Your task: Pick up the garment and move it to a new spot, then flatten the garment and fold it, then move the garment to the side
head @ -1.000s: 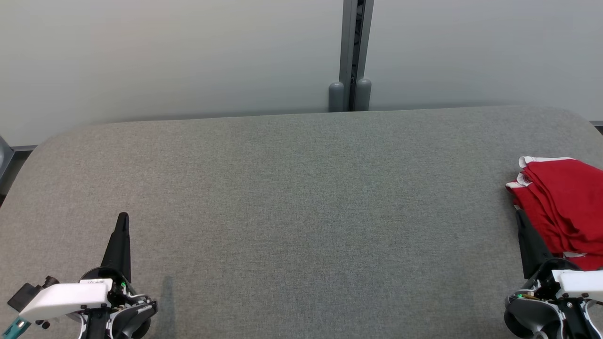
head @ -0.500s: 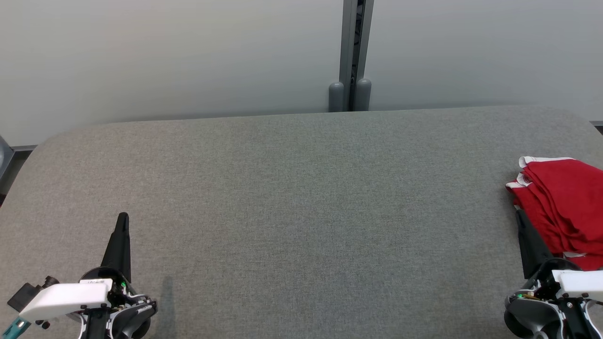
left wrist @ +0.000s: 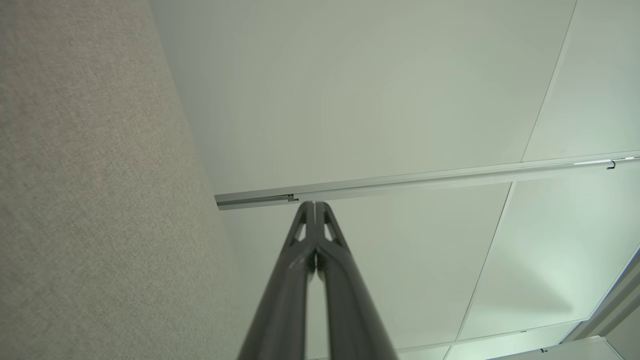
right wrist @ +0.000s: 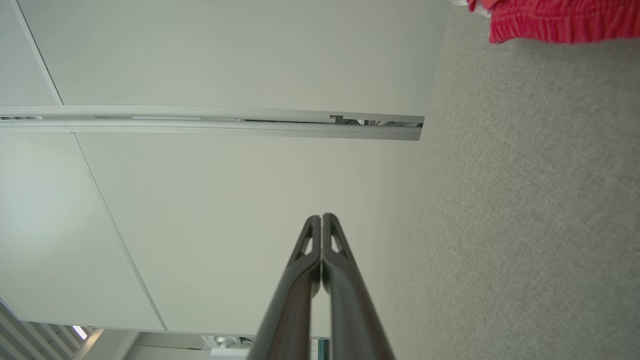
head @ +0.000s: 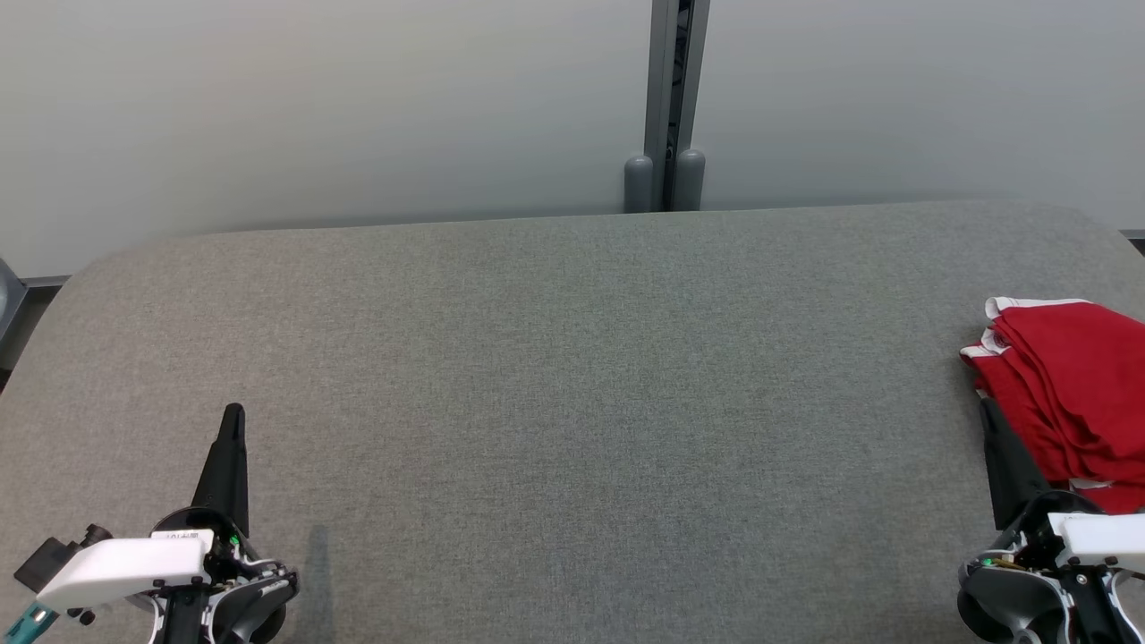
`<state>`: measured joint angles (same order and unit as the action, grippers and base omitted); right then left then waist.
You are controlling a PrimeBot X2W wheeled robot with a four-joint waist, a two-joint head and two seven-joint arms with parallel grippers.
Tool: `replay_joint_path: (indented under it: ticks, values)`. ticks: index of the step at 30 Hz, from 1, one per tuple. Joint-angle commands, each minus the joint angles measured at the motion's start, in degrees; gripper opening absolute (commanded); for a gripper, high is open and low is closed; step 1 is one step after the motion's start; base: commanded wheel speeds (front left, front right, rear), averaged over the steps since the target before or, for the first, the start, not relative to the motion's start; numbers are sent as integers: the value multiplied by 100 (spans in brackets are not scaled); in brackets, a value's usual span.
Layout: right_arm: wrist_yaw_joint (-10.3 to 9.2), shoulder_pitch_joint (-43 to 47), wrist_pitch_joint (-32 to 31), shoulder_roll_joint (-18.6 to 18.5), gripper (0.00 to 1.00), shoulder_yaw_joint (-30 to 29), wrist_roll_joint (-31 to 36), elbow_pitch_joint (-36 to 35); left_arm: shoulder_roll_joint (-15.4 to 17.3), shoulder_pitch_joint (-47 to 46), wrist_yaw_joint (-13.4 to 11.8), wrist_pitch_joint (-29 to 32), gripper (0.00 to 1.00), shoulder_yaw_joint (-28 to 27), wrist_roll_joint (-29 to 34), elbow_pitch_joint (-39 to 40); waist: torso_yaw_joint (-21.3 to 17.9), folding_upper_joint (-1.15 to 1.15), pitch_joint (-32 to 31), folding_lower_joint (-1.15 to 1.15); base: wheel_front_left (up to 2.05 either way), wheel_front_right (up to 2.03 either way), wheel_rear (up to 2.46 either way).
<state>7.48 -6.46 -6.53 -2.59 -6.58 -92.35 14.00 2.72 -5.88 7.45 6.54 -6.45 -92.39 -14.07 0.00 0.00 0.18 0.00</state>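
A folded red garment (head: 1073, 385) with white trim lies at the right edge of the grey padded table (head: 572, 402), partly cut off by the head view's border. Its red edge (right wrist: 555, 20) also shows at the top right of the right wrist view. My right gripper (head: 987, 410) rests at the lower right, just left of the garment, its fingers (right wrist: 321, 220) pressed together and holding nothing. At the lower left my left gripper (head: 233, 413) sits over bare table, its fingers (left wrist: 314, 206) likewise pressed together and holding nothing.
A pale wall stands behind the table, with a grey vertical post (head: 675, 98) at its middle and two small grey cylinders (head: 664, 183) at the post's foot. The table's far corners are rounded.
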Motion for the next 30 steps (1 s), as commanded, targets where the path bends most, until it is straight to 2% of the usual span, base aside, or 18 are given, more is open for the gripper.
replay_joint_path:
  ticks: [1,30]
  values:
    - [2,52,-21,-53,0,-7,-14,-18,30,-71,17,19,0,-24,-6,17,0,0,0,0,0,0,0]
    - [2,52,-21,-54,0,-7,-14,-18,30,-70,18,19,0,-23,-7,18,0,0,0,0,0,0,0]
